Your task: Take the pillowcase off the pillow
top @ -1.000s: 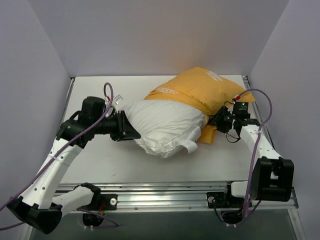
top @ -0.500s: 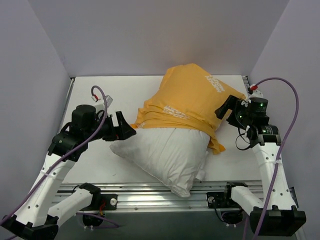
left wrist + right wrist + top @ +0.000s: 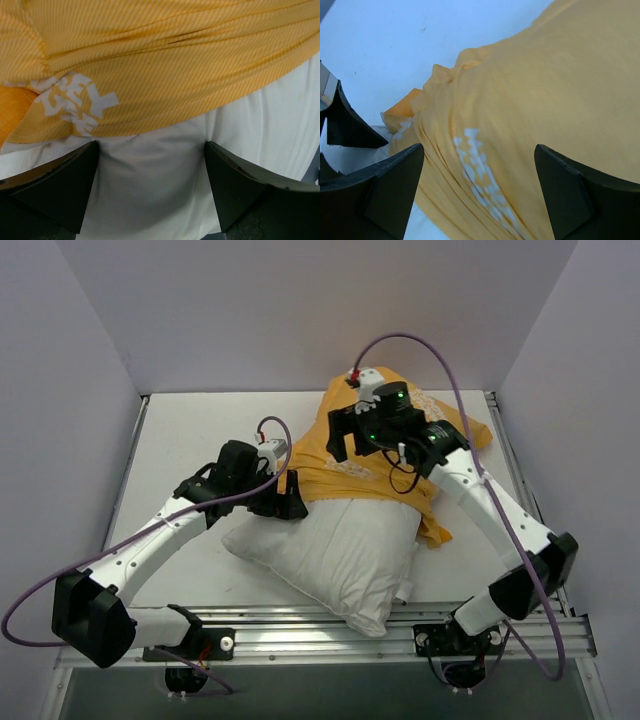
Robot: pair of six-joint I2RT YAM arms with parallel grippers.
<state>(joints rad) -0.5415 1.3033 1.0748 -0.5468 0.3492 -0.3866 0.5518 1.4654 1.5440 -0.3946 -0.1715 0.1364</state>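
Note:
The orange-yellow pillowcase (image 3: 375, 472) with white lettering covers the far half of the white pillow (image 3: 340, 550), whose near half lies bare toward the table's front. My left gripper (image 3: 291, 503) is open at the pillow's left side, by the pillowcase hem. In the left wrist view its jaws (image 3: 150, 175) straddle white pillow fabric (image 3: 150, 190), with the orange hem (image 3: 165, 100) just beyond. My right gripper (image 3: 343, 438) is open above the pillowcase's top left. In the right wrist view its jaws (image 3: 477, 180) hover wide over orange fabric (image 3: 545, 100) and hold nothing.
The white table (image 3: 190, 430) is walled by grey panels at the left, back and right. A metal rail (image 3: 330, 625) runs along the front edge. The left gripper's dark finger (image 3: 345, 125) shows at the left of the right wrist view.
The right arm has swung from the pillowcase's right side to over its top left. The left gripper has moved right, up to the hem. Earlier the pillow slid out toward the front.

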